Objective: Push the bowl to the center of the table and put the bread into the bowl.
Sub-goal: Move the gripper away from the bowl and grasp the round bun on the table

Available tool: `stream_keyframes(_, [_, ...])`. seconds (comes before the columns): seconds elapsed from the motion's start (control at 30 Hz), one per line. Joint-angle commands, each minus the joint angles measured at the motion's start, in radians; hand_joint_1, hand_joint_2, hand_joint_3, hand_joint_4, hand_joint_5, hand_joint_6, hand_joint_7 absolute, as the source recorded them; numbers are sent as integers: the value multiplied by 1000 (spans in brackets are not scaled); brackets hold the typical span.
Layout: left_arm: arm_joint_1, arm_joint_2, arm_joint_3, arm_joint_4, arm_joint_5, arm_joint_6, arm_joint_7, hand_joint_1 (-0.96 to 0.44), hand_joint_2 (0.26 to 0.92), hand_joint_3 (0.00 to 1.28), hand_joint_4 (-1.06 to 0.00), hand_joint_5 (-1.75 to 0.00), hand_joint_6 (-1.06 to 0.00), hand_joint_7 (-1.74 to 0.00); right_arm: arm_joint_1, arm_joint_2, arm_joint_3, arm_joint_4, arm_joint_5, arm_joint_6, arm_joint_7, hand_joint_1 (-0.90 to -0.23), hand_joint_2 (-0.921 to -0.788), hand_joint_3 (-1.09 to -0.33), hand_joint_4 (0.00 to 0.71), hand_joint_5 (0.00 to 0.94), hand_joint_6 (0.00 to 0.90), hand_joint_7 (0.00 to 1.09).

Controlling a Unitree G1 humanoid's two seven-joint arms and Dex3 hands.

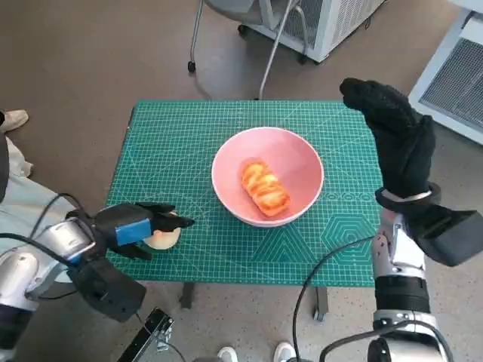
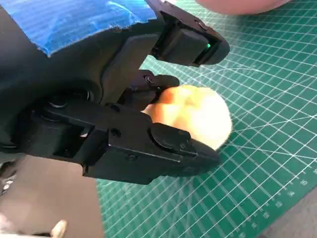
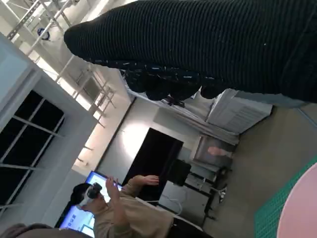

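A pink bowl (image 1: 226, 162) stands near the middle of the green cutting mat (image 1: 170, 151) with a golden twisted bread (image 1: 264, 187) lying inside it. At the table's front left, my left hand (image 1: 132, 226) has its black fingers (image 2: 168, 144) closed on either side of a pale round bun (image 1: 164, 238), which sits low on the mat (image 2: 257, 148). The bun (image 2: 198, 116) shows between those fingers in the left wrist view. My gloved right hand (image 1: 396, 136) is raised above the table's right edge, fingers stretched out, holding nothing. The bowl's rim (image 3: 302, 208) shows in the right wrist view.
A wheeled chair base (image 1: 226, 45) and a white cabinet (image 1: 324, 23) stand behind the table. White shelving (image 1: 460, 68) is at the far right. Shoes (image 1: 256, 353) show at the front edge, a person's leg (image 1: 15, 181) at the left. A seated person (image 3: 124, 213) appears in the right wrist view.
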Motion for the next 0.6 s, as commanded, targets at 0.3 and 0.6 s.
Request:
stream_keyframes(0.3, [-113, -33, -136, 245, 127, -75, 218, -55, 921, 221, -512, -770, -593, -1078, 15, -3, -7, 1, 4, 13, 8, -574, -921, -788, 318, 3, -1, 712])
stream_keyframes(0.6, [-198, -28, -180, 331, 178, -53, 332, 1, 913, 220, -509, -1227, -508, -1416, 23, -1, -7, -9, -8, 7, -4, -579, -921, -786, 319, 4, -1, 717])
